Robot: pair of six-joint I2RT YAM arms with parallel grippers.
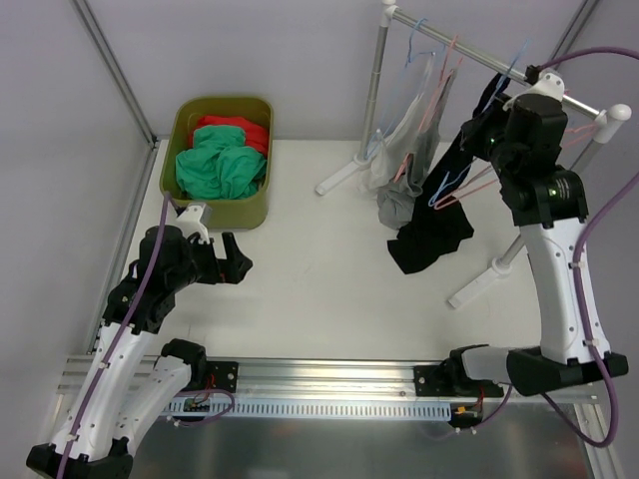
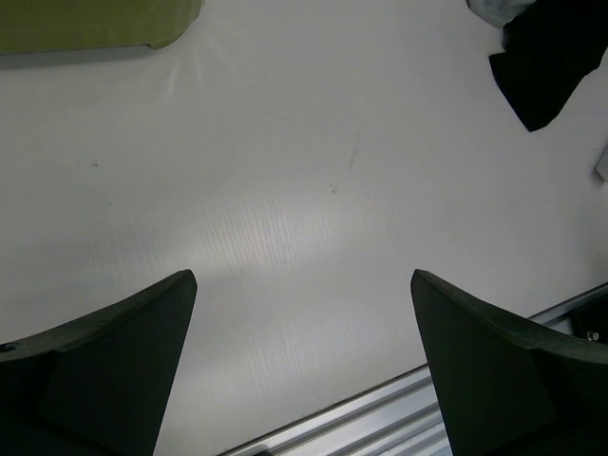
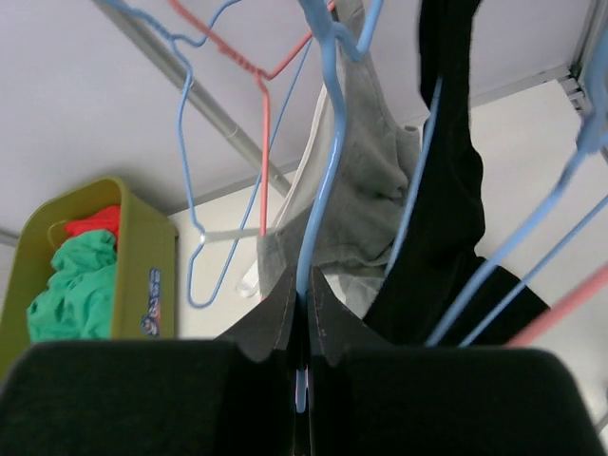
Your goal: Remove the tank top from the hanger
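The right claw (image 3: pixel 302 290) is up at the silver metal rail (image 1: pixel 429 28), pinched tight on a thin blue wire hanger (image 3: pixel 328 142). The long black cloth tank top (image 1: pixel 431 225) hangs straight down just beside it, its bottom end on the white table (image 1: pixel 319 279). The left claw (image 1: pixel 238 261) is spread wide, holds nothing and sits far off to the left. So the right arm is much nearer.
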